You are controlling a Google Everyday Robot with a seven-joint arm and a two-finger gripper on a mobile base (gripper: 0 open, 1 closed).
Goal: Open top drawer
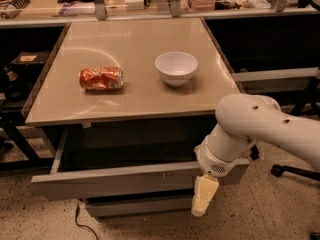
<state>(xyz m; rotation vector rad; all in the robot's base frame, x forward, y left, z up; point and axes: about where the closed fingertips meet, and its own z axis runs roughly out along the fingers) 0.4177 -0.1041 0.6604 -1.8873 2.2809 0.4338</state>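
Top drawer [125, 179]: found directly under the tabletop, standing well open toward the camera. Its flat grey front is seen running across the lower part of the view, and the dark inside of the tray is exposed behind it.
Gripper [204, 199]: seen pointing downward at the right end of the drawer front. Its pale yellowish tip is laid over the front's lower edge and hangs below it. Whether the front is touched cannot be told.
Grip state: cannot be told from this view.
Arm [265, 126]: white, seen reaching in from the right edge, with a rounded joint just above the gripper.
Tabletop [140, 101]: beige and glossy, with a thin dark border.
Can [101, 78]: red and dented, laid on its side on the left half of the tabletop.
Bowl [176, 68]: white, stood upright right of centre, apart from the can.
Lower drawer front [135, 205]: grey, seen beneath the top drawer and set further back.
Cable [82, 223]: black, trailed over the speckled floor at lower left.
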